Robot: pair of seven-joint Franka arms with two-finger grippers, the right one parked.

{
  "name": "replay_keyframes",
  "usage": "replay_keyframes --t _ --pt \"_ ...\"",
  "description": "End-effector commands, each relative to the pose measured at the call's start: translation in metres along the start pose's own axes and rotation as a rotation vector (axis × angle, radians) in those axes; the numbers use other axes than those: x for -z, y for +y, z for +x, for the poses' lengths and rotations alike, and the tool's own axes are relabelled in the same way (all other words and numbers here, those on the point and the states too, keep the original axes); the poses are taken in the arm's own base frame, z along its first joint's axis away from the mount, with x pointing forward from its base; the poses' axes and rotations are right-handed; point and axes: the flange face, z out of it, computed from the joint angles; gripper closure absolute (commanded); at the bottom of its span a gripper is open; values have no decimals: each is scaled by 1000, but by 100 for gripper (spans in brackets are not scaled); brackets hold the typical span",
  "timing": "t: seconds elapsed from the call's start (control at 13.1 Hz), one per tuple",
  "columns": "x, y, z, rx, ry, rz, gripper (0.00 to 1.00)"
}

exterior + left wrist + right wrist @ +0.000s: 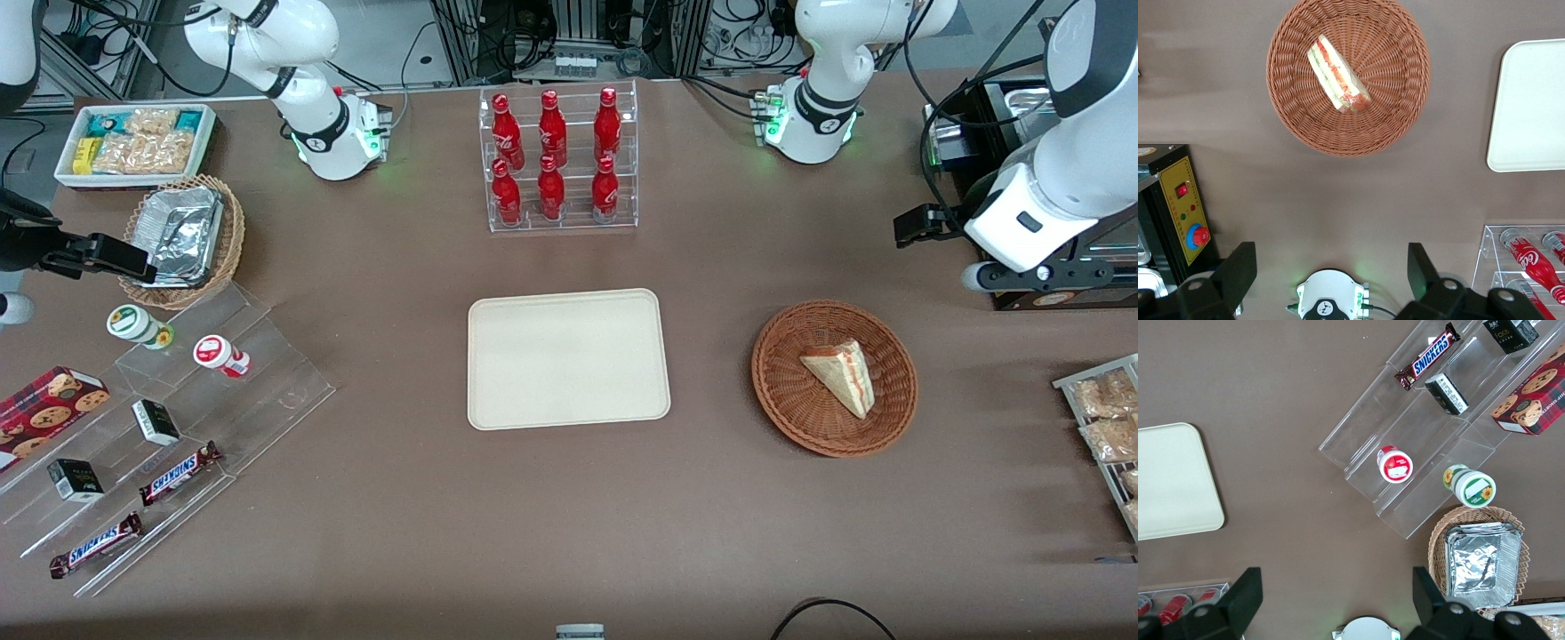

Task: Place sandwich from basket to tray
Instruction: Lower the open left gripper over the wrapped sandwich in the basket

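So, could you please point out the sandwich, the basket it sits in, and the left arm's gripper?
sandwich (840, 373): front view, on its pale bread face.
basket (782, 391): front view, on its bare woven wall beside the sandwich.
gripper (1331, 270): left wrist view, midway between its open fingertips, above the table.

- sandwich (841, 372): pale wrapped wedge, red/green filling on cut edge, lying in the basket
- basket (787, 391): round reddish-brown wicker, toward working arm's end
- tray (567, 357): cream, flat, mid-table, well apart from basket
- gripper (1331, 267): open, high above the table
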Motion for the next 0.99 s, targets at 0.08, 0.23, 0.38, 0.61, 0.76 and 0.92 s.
replay_keyframes --t 0.08,0.23,0.38,0.61,0.76,0.92 --pt "2 1 6 10 41 -17 0" --pt "-19 0 18 10 16 -15 0" --pt "-44 -2 27 17 43 -18 0" --pt "-89 -1 40 20 64 -20 0" --pt "-125 -2 48 23 99 -24 0" --pt "-165 -8 54 36 129 -30 0"
